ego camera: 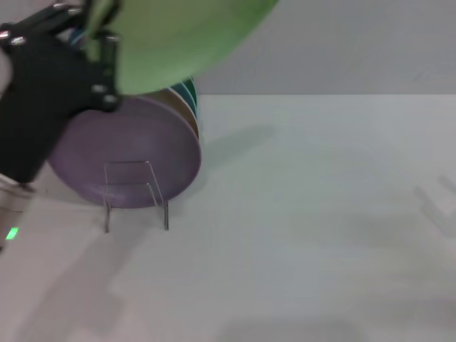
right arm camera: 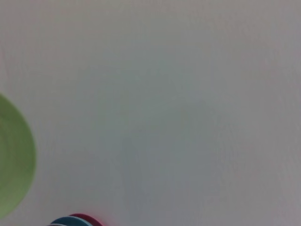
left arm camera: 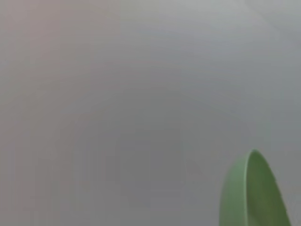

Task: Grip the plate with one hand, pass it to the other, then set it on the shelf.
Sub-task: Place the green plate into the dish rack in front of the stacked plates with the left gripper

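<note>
The light mint-green plate (ego camera: 185,35) is held up high in the air, close to my head camera, above the rack. My left gripper (ego camera: 96,32), black and on the arm with the green light (ego camera: 12,233), is shut on the plate's left rim. The plate's rim also shows in the left wrist view (left arm camera: 251,193) and in the right wrist view (right arm camera: 14,160). The metal wire rack (ego camera: 135,194) stands on the white table below the plate. My right gripper is out of view.
A lilac plate (ego camera: 128,142) stands in the rack's front, with a brown plate and a teal plate (ego camera: 189,92) behind it. Plate rims in teal and red (right arm camera: 77,220) show in the right wrist view. The white table (ego camera: 320,214) stretches to the right.
</note>
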